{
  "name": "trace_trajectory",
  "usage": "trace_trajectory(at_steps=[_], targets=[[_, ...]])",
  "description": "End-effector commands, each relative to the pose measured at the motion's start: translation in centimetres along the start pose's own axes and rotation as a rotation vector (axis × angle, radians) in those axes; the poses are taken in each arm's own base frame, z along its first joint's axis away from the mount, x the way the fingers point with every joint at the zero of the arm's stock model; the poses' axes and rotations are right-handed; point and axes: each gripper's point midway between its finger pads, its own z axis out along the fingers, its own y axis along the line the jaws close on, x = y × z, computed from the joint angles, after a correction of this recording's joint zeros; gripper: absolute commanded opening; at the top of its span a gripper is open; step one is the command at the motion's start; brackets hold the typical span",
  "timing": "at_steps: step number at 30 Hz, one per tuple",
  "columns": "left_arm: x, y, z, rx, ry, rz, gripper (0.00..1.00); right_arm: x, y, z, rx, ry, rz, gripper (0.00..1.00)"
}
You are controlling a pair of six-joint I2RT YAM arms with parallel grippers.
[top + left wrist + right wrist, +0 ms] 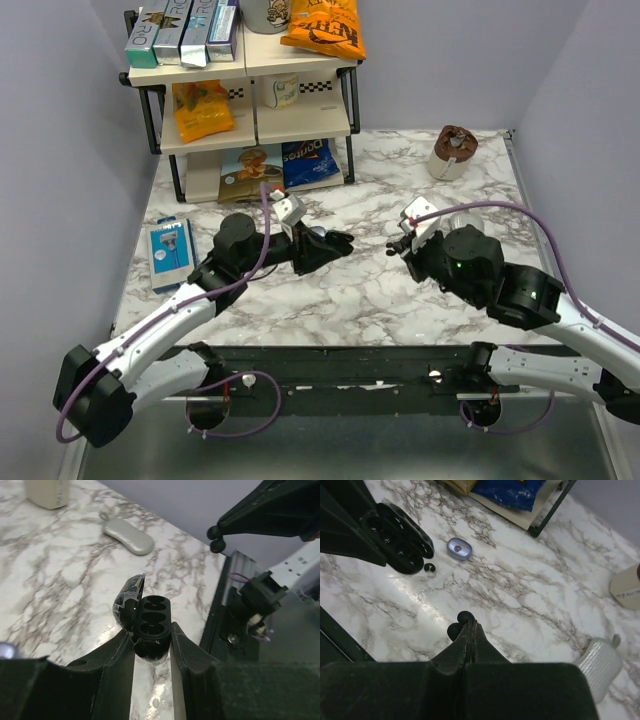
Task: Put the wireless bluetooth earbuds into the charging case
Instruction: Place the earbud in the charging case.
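Bare marble tabletop (pixel 520 595) spreads beside the open-lidded black charging case (pixel 400 540); a tiny black earbud (pixel 429 568) and a lilac oval pod (pixel 459 548) lie close to it.

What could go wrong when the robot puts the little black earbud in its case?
The earbud sits only at the very tip of the shut right gripper, so it might slip out. The case has small wells, and the left gripper holds just one end, so a push could tip it.

Right tool (pixel 469 624) closed on black earbud (pixel 464 616) over marble bench (pixel 530 605); second earbud (pixel 429 568) just beside open case (pixel 402 545); lilac oval (pixel 459 548) near.
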Motion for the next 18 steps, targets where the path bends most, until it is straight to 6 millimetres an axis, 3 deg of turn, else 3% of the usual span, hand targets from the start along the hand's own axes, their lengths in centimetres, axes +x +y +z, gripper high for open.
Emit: trace_trajectory(at_steps=[1, 5, 18], targets=[[-2.6, -5.9, 0.4, 0.386, 0.023, 0.057, 0.00, -1.8, -0.1, -1.6, -0.027, -0.068, -0.194, 0.01], [-1.8, -6.5, 1.2, 0.499, 0.103, 0.008, 0.00, -2.6, 1.9, -1.9, -0.097, -0.107, -0.284, 0.01], [0.5, -6.7, 1.9, 0.598, 0.255, -0.019, 0.00, -3.9, 4.2, -2.7, -0.195, -0.193, -0.404, 0.01]])
